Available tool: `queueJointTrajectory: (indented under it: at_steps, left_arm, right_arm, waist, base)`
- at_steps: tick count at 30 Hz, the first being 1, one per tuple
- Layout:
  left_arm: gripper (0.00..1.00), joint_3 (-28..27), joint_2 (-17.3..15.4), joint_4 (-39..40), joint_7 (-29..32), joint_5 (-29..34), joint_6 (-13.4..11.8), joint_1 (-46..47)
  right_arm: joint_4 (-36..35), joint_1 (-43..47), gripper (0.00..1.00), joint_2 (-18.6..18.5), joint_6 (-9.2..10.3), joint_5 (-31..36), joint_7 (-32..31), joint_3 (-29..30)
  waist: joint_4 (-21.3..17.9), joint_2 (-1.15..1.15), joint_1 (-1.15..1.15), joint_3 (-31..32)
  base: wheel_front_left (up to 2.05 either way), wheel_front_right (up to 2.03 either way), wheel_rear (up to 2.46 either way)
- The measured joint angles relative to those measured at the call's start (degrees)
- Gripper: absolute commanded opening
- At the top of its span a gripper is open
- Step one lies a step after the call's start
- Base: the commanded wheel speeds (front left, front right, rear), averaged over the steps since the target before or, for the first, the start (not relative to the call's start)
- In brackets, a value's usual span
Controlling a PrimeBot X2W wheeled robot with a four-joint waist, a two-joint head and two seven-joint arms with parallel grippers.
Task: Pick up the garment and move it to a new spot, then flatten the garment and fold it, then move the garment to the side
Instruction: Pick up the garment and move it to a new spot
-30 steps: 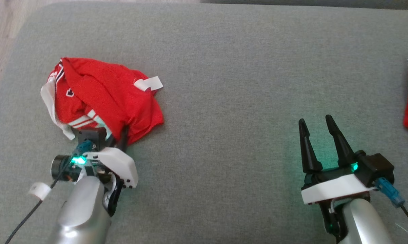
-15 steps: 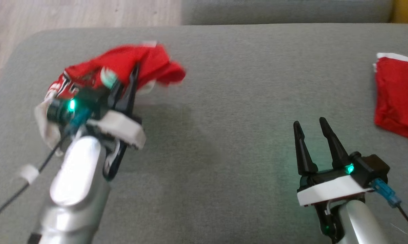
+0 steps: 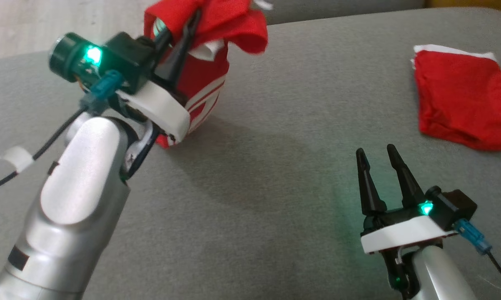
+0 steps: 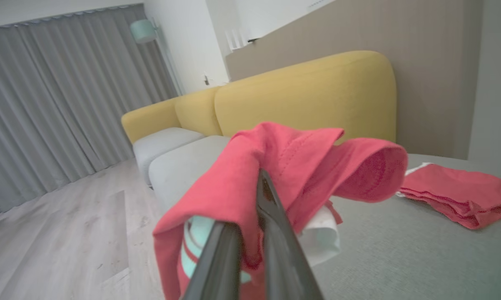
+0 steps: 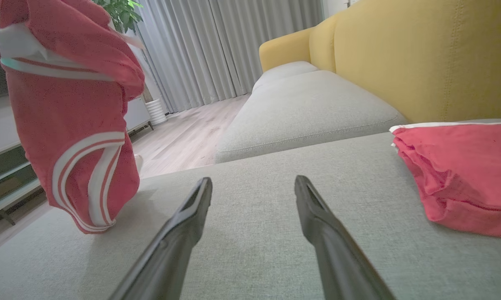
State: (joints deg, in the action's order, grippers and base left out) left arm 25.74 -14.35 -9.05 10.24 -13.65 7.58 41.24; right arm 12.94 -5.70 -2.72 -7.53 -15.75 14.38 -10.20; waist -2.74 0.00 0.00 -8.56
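Clamped shut, my left gripper point(image 4: 260, 177) holds a bunched red jersey garment with white stripes point(image 3: 204, 75), raised above the far left part of the wide grey fabric cushion point(image 3: 275, 187). Its striped lower end hangs down close to the cushion; I cannot tell whether it touches. The cushion's far edge and the pale wooden floor point(image 3: 46, 21) beyond it lie just beside the garment. My right gripper point(image 3: 376, 150) is spread wide and empty over the cushion's near right part. A folded red cloth point(image 3: 458, 100) lies at the cushion's far right. Between garment and cloth the cushion's middle is bare, open grey fabric.
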Motion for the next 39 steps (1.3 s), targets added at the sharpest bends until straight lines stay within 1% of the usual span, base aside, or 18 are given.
queueJointTrajectory:
  at_steps: [4,10,11,12,13,15,18,20,24,27,30,31,32,35,39]
  left_arm:
    - [0.00,3.07,-0.63,-0.08,1.33,-1.32,0.01,0.03]
    - [0.00,8.11,-0.63,-2.33,0.93,-2.58,0.01,0.53]
    - [0.16,9.09,-0.56,-2.94,0.25,-2.60,0.01,0.97]
    - [0.49,10.29,-0.38,-3.48,-0.66,-2.99,0.01,1.58]
    - [1.00,11.47,-0.25,-4.14,-1.57,-3.42,0.01,2.33]
    - [1.00,13.17,0.11,-5.94,-3.61,-3.49,0.01,3.98]
    - [1.00,13.22,0.66,-9.39,-7.27,-3.33,-0.01,6.14]
    - [1.00,12.73,0.58,-11.49,-9.79,-2.85,-0.74,6.95]
    - [1.00,11.05,0.37,-14.11,-13.46,-2.94,-2.47,6.99]
    - [1.00,9.34,-0.20,-14.51,-15.85,-3.58,-3.81,6.26]
    - [1.00,7.43,-1.15,-13.80,-17.68,-4.93,-5.54,3.77]
    - [1.00,7.43,-1.15,-13.80,-17.68,-4.93,-5.54,3.77]
    - [1.00,6.94,-1.47,-13.36,-18.25,-5.45,-6.17,2.46]
    - [1.00,5.64,-2.14,-11.79,-19.42,-6.75,-7.78,-2.36]
    - [1.00,5.35,-2.22,-9.27,-20.13,-8.90,-10.17,-10.22]
  right_arm:
    - [-0.20,-0.63,1.00,0.00,0.00,-0.42,0.00,-0.52]
    - [-0.59,-2.25,1.00,-0.01,0.00,-1.32,0.00,-1.62]
    - [-0.65,-2.35,1.00,-0.01,0.00,-1.44,0.00,-1.80]
    - [-0.71,-2.41,1.00,-0.01,0.00,-1.48,0.00,-1.86]
    - [-0.76,-2.46,1.00,-0.01,0.00,-1.48,0.00,-1.94]
    - [-0.85,-2.50,1.00,-0.01,0.00,-1.48,0.00,-2.03]
    - [-0.89,-2.51,1.00,-0.01,0.00,-1.49,0.00,-1.98]
    - [-0.91,-2.51,1.00,-0.01,0.00,-1.49,0.00,-1.75]
    - [-0.97,-2.52,1.00,-0.02,0.00,-1.37,0.00,-0.35]
    - [-0.97,-2.50,1.00,-0.01,-0.01,-1.10,0.00,0.20]
    - [-0.99,-2.43,1.00,-0.01,0.00,-0.33,0.01,1.94]
    - [-0.99,-2.43,1.00,-0.01,0.00,-0.33,0.01,1.94]
    - [-1.02,-2.33,1.00,-0.02,0.00,-0.01,0.01,2.74]
    - [-1.02,-1.65,1.00,-0.01,0.00,1.15,0.01,4.17]
    - [-1.00,-0.46,1.00,0.00,0.00,2.23,0.01,5.61]
  waist:
    - [-2.17,0.00,0.00,-0.46]
    - [-5.88,0.00,0.00,-1.59]
    - [-6.46,0.00,0.00,-1.82]
    - [-7.04,0.00,0.00,-2.09]
    - [-7.54,0.00,0.00,-2.35]
    - [-8.38,0.00,0.00,-2.90]
    - [-9.05,0.00,0.01,-3.60]
    - [-8.99,0.00,0.01,-3.73]
    - [-7.61,0.00,0.00,-3.52]
    - [-5.97,0.00,0.00,-3.03]
    - [-3.88,0.00,0.00,-2.30]
    - [-3.88,0.00,0.00,-2.30]
    - [-3.06,0.00,0.00,-2.03]
    - [-0.47,0.00,0.00,-1.18]
    - [2.85,0.00,-0.01,0.22]
  base:
    - [0.00,0.00,0.00]
    - [0.00,0.00,0.00]
    - [0.00,0.00,0.00]
    - [0.00,0.00,0.00]
    - [0.00,0.00,0.00]
    - [0.00,0.00,0.00]
    - [0.00,0.00,0.00]
    - [0.00,0.00,0.00]
    - [0.00,0.00,0.00]
    - [0.00,0.00,0.00]
    - [0.00,0.00,0.00]
    - [0.00,0.00,0.00]
    - [0.00,0.00,0.00]
    - [0.00,0.00,0.00]
    - [0.00,0.00,0.00]
